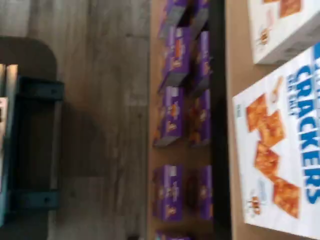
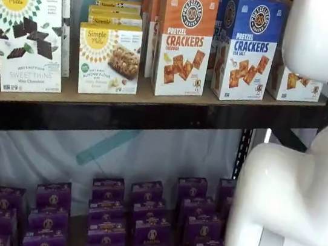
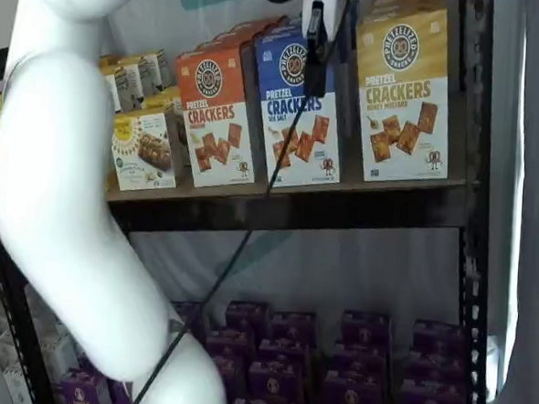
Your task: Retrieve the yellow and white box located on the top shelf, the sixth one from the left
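Hand [image 3: 316,40] side-on, grip unclear; yellow and white box [image 3: 404,100] unobstructed.

— Where's the claw [image 3: 315,77]?
— In a shelf view it hangs from the top of the frame, above the front edge of the upper bench [image 3: 343,202], nearer its right corner than its left. It has a white body and black fingers [image 3: 316,49].
— Open or closed?
— Can't tell, they're side-on with no gap showing.
— And the arm [image 3: 59,198]?
— Thick white links bend in front of the bench's left end, and its cable [image 3: 250,228] trails down from the claw.
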